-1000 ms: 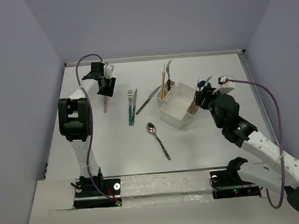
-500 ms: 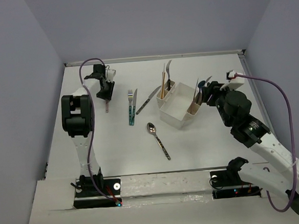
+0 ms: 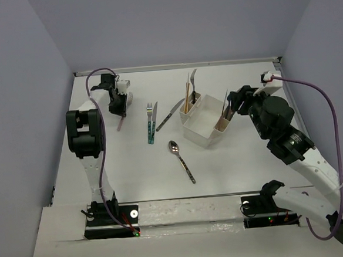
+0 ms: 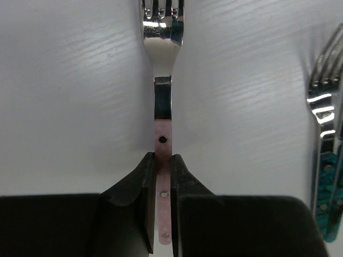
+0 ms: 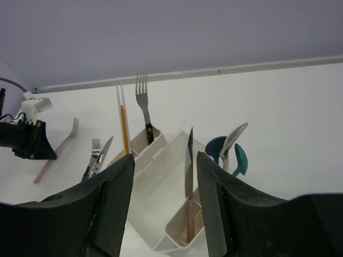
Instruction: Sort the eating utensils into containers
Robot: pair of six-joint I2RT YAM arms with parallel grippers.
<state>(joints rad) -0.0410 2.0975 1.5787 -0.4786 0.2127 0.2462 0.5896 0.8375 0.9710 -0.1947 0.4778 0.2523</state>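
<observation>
Care is needed in the lift: the left gripper is clenched on the pink handle of the fork, which lies flat on the table well left of the caddy, so I would raise it straight and level, while the right gripper hangs released near that caddy.

Glossy metal fork, matt perforated plastic caddy
</observation>
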